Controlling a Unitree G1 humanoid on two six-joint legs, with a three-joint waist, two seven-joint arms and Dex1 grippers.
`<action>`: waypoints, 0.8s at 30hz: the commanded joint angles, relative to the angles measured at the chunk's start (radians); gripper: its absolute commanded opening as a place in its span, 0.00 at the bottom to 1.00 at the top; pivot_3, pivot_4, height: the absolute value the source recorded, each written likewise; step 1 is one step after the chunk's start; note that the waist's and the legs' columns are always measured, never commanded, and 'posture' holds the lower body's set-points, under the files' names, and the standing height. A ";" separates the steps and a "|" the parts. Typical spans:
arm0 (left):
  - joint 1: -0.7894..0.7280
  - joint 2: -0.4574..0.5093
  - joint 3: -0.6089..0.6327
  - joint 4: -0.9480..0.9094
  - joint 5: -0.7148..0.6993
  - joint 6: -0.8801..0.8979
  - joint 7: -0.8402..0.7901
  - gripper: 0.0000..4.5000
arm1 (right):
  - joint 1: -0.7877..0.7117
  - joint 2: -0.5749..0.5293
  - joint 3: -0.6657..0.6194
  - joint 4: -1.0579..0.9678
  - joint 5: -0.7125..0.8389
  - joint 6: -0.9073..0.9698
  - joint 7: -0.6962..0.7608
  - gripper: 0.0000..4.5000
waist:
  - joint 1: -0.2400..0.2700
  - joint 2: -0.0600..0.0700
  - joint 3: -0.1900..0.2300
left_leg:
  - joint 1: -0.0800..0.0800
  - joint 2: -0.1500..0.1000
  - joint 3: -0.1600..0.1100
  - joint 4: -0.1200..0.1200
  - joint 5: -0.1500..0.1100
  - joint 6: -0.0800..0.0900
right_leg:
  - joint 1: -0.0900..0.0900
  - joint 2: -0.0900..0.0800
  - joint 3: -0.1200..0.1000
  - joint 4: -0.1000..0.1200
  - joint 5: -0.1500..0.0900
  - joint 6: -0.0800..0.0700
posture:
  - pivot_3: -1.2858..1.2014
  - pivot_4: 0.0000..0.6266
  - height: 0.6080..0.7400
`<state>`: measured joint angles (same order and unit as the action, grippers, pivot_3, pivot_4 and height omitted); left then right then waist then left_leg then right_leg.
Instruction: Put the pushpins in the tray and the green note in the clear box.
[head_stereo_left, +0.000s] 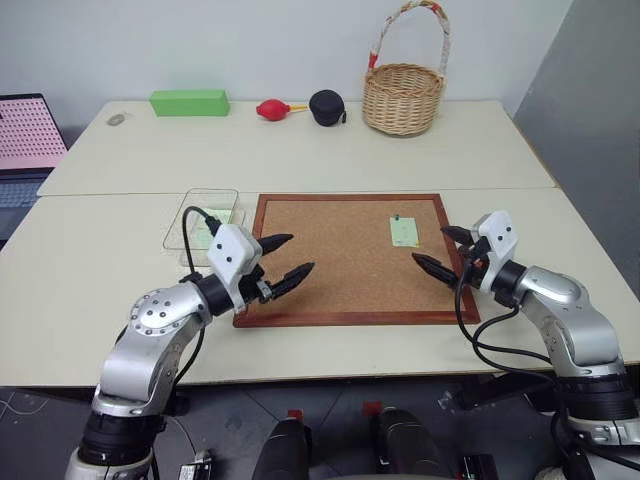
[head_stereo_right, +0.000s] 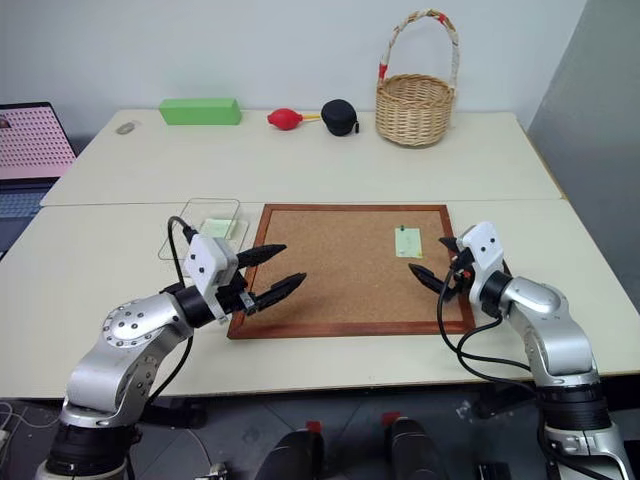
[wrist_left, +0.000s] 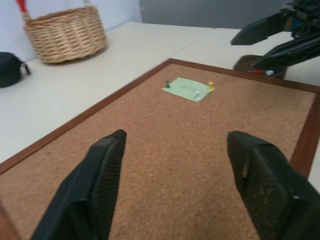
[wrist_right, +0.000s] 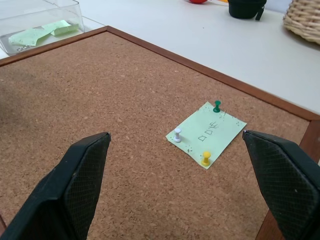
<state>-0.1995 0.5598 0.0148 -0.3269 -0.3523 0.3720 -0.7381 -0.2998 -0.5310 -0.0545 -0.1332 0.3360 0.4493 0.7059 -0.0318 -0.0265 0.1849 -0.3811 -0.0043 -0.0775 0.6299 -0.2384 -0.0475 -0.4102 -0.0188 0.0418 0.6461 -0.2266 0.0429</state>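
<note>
Corkboard (head_stereo_left: 340, 262) holds the pinned green note (wrist_right: 206, 134), seemingly between both spread claws.

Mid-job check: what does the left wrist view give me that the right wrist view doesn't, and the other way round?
Left wrist: the tray just past the board's frame, behind the open right gripper. Right wrist: the clear box with pale green slips inside. Both: the cork board, the green note pinned by three pushpins, the wicker basket.

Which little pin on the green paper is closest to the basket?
The green pushpin. It sits at the note's corner nearest the wicker basket; the white pushpin and yellow pushpin are farther away.
</note>
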 joint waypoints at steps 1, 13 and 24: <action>-0.069 -0.009 -0.052 0.063 0.041 -0.045 -0.023 0.54 | -0.008 0.000 -0.011 -0.053 0.016 0.013 -0.009 1.00 | 0.000 0.000 0.000 | 0.000 0.000 0.000 0.000 0.000 0.000 | 0.000 0.000 0.000 0.000 0.000 0.000 | 0.52 0.24 1.00; -0.246 -0.143 -0.209 0.365 0.135 -0.072 -0.052 0.02 | -0.051 0.041 0.006 -0.047 -0.007 -0.002 -0.061 1.00 | 0.000 0.000 0.000 | 0.000 0.000 0.000 0.000 0.000 0.000 | 0.000 0.000 0.000 0.000 0.000 0.000 | 0.52 0.24 1.00; -0.317 -0.206 -0.284 0.683 0.223 -0.152 -0.132 0.00 | -0.187 0.090 0.058 0.112 -0.052 0.004 -0.075 1.00 | 0.000 0.001 -0.001 | 0.000 -0.001 0.000 0.000 0.000 0.000 | 0.001 0.000 0.000 0.000 0.001 0.001 | 0.52 0.24 1.00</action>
<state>-0.5125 0.3644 -0.2416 0.2967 -0.1701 0.2327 -0.8672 -0.4376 -0.4508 0.0024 -0.0535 0.2914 0.4617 0.6329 -0.0315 -0.0254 0.1841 -0.3801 -0.0056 -0.0778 0.6307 -0.2383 -0.0473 -0.4087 -0.0190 0.0419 0.6465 -0.2260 0.0439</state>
